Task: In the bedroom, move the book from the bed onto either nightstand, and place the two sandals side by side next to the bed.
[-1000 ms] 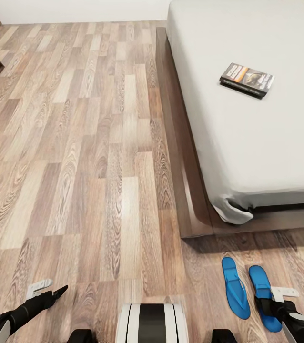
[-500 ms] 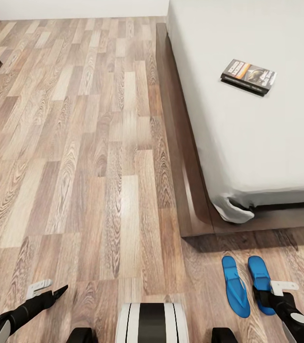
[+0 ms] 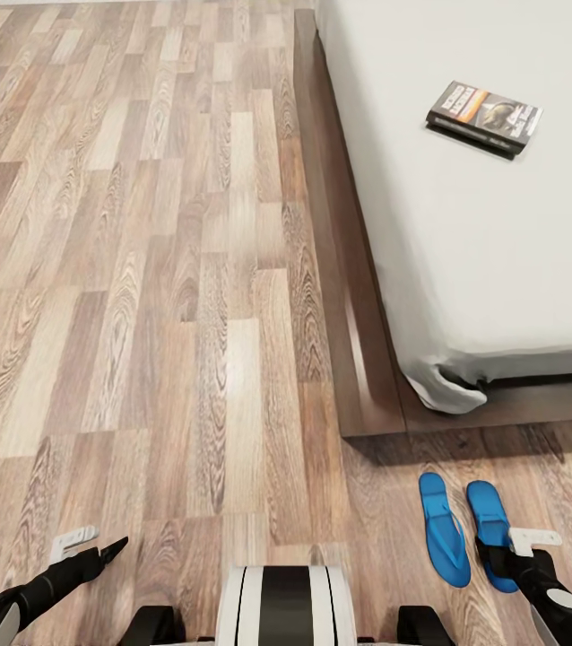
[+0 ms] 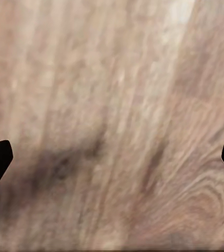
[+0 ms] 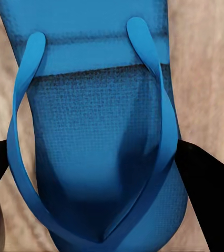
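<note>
Since a second ago the head camera tilts down a bit: whole scene shifts, back wall drops out of frame, nothing on the floor or bed but the right-hand sandal actually moves. Right gripper has eased slightly forward with the right-hand sandal.

Near: right gripper (image 3: 510,558) sits low over the right-hand sandal (image 3: 490,529), at its near end. In the right wrist view the jaws are spread, one dark fingertip (image 5: 204,178) on each side of that sandal (image 5: 99,157), straddling the sole at the strap; contact not confirmable. Left-hand sandal (image 3: 442,528) lies just beside it, parallel, both on the wood floor (image 3: 160,296) just off the foot corner of the bed (image 3: 358,359).

Left gripper (image 3: 89,554) hangs low over bare floor at the near left, well apart from everything. Left wrist view shows its tips far apart at the frame edges, nothing between them, blurred floor (image 4: 112,126) beneath.

Far: book (image 3: 484,113) lies flat on the pale mattress, well in from the bed's edge, cover up.
</note>
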Motion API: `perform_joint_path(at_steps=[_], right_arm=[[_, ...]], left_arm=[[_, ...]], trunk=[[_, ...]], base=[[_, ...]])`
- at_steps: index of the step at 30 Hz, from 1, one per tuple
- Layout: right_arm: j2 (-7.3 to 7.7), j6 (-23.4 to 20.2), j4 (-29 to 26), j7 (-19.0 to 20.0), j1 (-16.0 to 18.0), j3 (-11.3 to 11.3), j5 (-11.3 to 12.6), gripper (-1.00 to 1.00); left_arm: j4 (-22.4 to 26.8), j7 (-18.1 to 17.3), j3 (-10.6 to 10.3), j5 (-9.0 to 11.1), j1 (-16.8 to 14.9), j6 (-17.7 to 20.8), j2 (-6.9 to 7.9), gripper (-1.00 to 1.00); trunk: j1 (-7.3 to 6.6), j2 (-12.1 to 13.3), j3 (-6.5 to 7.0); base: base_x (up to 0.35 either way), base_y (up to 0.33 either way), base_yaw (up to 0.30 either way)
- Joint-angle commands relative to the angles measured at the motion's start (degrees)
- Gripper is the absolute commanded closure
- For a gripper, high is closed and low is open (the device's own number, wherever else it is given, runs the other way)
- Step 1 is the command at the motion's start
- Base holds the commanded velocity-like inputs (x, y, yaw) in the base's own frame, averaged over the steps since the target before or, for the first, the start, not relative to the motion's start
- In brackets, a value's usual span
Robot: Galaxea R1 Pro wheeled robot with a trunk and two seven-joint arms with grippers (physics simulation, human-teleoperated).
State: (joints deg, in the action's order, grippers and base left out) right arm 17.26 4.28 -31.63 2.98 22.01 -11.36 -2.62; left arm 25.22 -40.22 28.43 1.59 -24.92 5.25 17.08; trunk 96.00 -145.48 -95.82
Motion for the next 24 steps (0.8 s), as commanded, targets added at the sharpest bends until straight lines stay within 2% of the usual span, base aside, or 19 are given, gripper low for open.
perform_joint_path(at_steps=[1,6,12,24], right_arm=[[-0.06,0.2,0.17,0.36,-0.04,-0.24,-0.28,1.0],[-0.06,0.2,0.17,0.36,-0.04,-0.24,-0.29,1.0],[-0.07,0.2,0.17,0.37,-0.03,-0.24,-0.36,1.0],[-0.07,0.2,0.17,0.36,-0.04,-0.24,-0.33,1.0]], left_arm=[[0.01,-0.37,0.31,0.17,-0.04,0.55,-0.03,-1.0],[0.01,-0.38,0.39,0.17,-0.04,0.5,-0.03,-1.0],[0.01,-0.38,0.4,0.17,-0.04,0.46,-0.03,-1.0],[0.01,-0.38,0.4,0.17,-0.04,0.46,-0.03,-1.0]], trunk=[[0.0,-0.01,-0.04],[0.0,-0.01,-0.04],[0.0,-0.01,-0.04],[0.0,-0.01,-0.04]], base=[[0.0,0.0,0.0],[0.001,0.0,0.0],[0.13,0.01,0.0],[0.006,0.0,0.0]])
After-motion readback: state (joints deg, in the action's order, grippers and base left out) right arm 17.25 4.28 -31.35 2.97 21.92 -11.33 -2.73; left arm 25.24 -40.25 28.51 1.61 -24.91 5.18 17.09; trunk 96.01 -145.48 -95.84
